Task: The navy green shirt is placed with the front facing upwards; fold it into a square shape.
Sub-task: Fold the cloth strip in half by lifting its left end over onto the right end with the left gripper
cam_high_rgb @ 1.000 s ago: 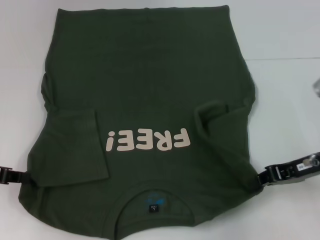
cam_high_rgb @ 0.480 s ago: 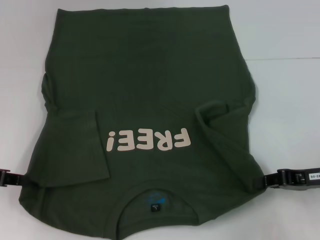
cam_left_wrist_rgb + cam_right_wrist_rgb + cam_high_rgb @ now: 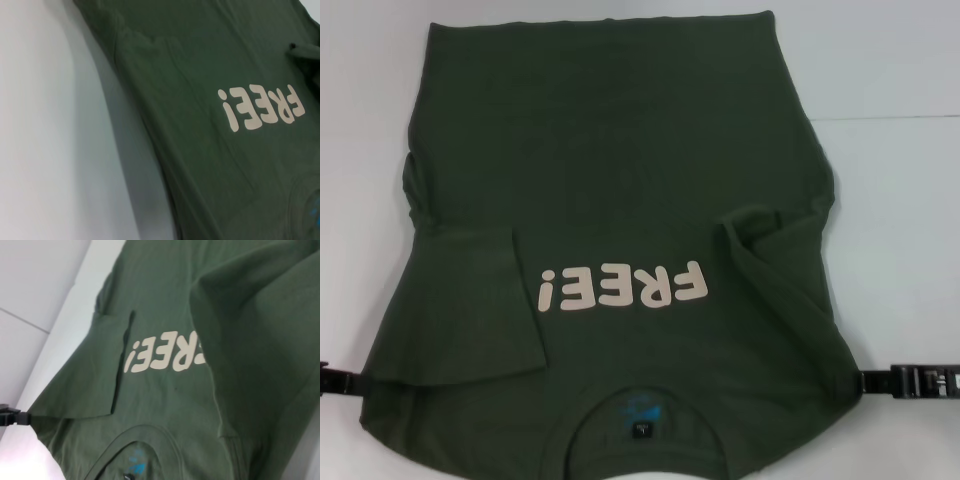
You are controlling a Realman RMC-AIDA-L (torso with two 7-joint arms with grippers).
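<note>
Our left gripper [image 3: 340, 381] and right gripper [image 3: 895, 381] flank the shirt [image 3: 620, 150]; both hold its edges, and both folded sleeves risk springing open.

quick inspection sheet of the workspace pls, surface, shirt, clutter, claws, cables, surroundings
surface: white table, bare around the shirt, with a thin seam line on its right side.
job's things: navy green shirt lies front up, collar nearest the robot, "FREE!" print showing; both sleeves folded inward onto the body, body not yet folded.
clutter: nothing seen.
grippers: left claw at the shirt's left edge near the shoulder; right claw at the right edge, level with it. Both hold cloth.
cables: nothing seen.
surroundings: nothing seen beyond the table.
</note>
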